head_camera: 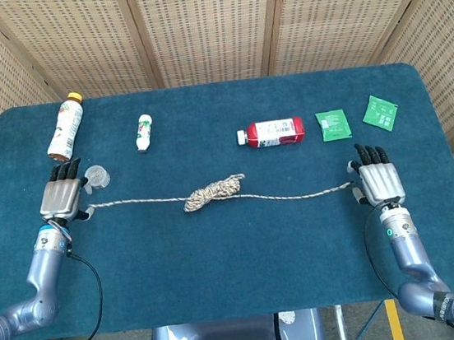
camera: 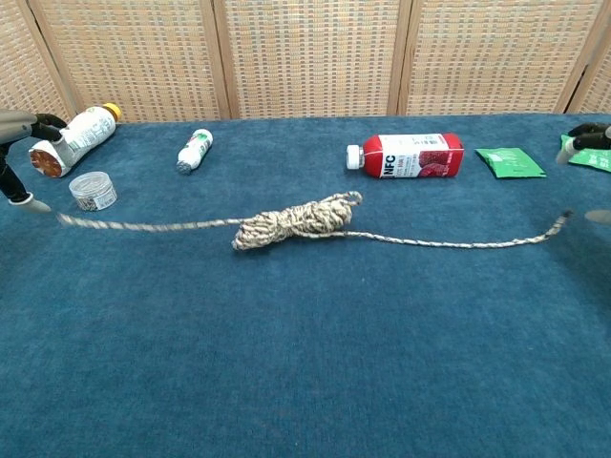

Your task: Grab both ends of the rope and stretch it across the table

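Observation:
The speckled rope is dropping slack onto the blue table, its tangled bundle (head_camera: 213,192) (camera: 291,219) in the middle and a thin strand running out each way. My left hand (head_camera: 62,197) (camera: 17,124) hovers at the left side with fingers spread. The rope's left end (camera: 62,219) is still falling just right of its thumb, apart from it. My right hand (head_camera: 380,183) (camera: 587,138) is at the right side, fingers also spread. The rope's right end (camera: 561,219) is free and still falling just short of it.
An orange-capped bottle (head_camera: 65,128) and a small clear jar (head_camera: 97,178) sit near my left hand. A small white bottle (head_camera: 144,132), a red bottle (head_camera: 274,132) and two green packets (head_camera: 332,124) (head_camera: 380,112) lie along the back.

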`<action>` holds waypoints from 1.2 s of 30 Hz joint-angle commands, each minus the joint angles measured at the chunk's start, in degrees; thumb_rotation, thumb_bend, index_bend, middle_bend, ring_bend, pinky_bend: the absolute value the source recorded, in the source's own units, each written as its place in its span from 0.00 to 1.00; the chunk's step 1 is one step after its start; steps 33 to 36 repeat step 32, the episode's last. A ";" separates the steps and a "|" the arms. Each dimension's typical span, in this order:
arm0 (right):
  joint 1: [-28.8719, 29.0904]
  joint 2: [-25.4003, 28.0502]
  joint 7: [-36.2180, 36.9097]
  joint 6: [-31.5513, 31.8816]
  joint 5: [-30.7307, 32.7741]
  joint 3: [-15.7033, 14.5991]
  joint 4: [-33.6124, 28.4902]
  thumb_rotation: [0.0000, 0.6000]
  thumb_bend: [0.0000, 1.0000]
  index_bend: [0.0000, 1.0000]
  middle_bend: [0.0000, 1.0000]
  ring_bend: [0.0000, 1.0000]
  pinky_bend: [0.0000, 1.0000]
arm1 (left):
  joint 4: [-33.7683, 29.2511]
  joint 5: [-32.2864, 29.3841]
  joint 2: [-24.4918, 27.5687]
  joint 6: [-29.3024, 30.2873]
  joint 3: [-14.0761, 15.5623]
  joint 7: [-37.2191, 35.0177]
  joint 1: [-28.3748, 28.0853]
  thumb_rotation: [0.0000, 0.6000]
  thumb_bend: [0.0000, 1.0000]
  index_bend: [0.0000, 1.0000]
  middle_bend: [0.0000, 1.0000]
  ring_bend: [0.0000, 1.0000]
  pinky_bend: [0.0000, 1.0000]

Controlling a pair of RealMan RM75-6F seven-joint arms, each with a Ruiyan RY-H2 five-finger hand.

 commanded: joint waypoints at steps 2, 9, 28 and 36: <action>-2.21 1.63 7.44 5.63 -7.37 0.08 -2.10 1.00 0.00 0.00 0.00 0.00 0.00 | -6.20 3.21 4.85 3.27 -1.16 -4.98 3.22 1.00 0.00 0.00 0.00 0.00 0.00; -6.40 6.08 14.78 13.22 -15.60 -1.33 -6.90 1.00 0.00 0.00 0.00 0.00 0.00 | -19.23 10.48 11.72 16.87 -0.12 -7.38 11.04 1.00 0.00 0.00 0.00 0.00 0.00; -17.41 8.00 11.86 27.29 -25.39 -6.28 -12.26 1.00 0.00 0.00 0.00 0.00 0.00 | -25.55 30.76 13.86 32.85 8.24 -15.76 26.86 1.00 0.00 0.00 0.00 0.00 0.00; -18.09 7.58 10.02 27.85 -26.55 -6.48 -10.47 1.00 0.00 0.00 0.00 0.00 0.00 | -25.09 31.77 13.43 32.85 7.94 -15.87 27.61 1.00 0.00 0.00 0.00 0.00 0.00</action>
